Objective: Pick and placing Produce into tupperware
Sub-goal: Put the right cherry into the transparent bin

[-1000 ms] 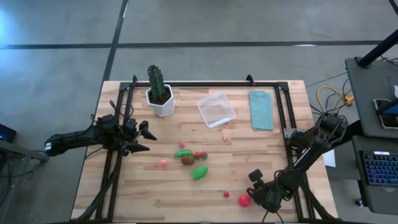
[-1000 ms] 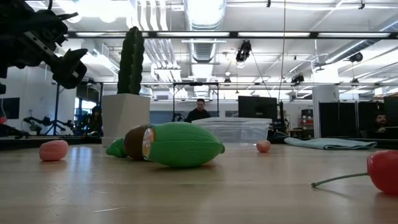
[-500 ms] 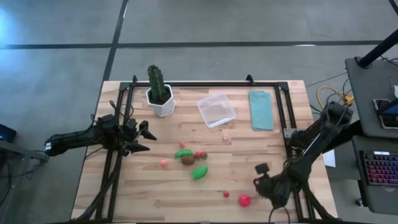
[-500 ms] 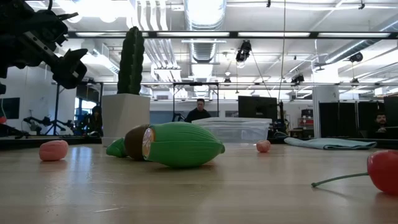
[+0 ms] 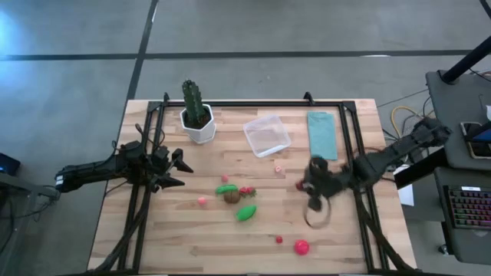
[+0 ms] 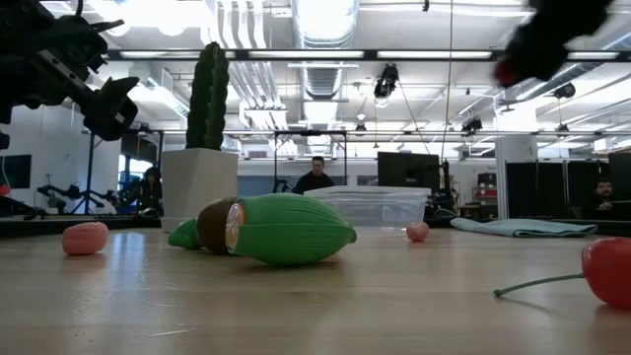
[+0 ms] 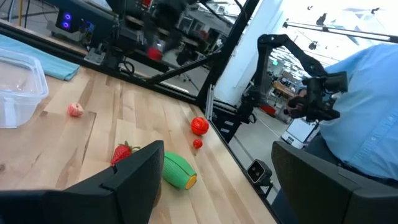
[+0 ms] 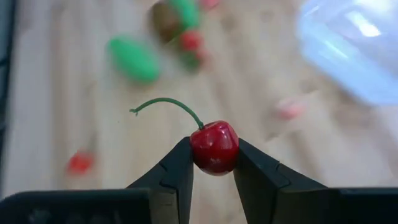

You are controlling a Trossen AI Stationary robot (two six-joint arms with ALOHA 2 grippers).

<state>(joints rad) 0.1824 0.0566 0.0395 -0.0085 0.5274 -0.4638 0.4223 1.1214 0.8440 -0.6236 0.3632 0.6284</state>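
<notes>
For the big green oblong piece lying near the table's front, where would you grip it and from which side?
Across its narrow middle, from straight above. The green oblong piece lies flat on its side on the table, long axis slanted, so fingers should straddle its width. The brown ball sits close behind it; its front side is freer.

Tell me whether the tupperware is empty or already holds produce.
Empty. From above, the tupperware shows only bare wood through its clear bottom; the right gripper holds a cherry clear of it.

Tall green cactus [image 5: 192, 98] upright in a white pot [image 5: 199, 126] near the wooden table's [image 5: 192, 238] far left corner. Light blue folded cloth [image 5: 322, 136] flat near the far right corner. Person in a blue shirt [image 7: 364, 106] beyond the table edge.
</notes>
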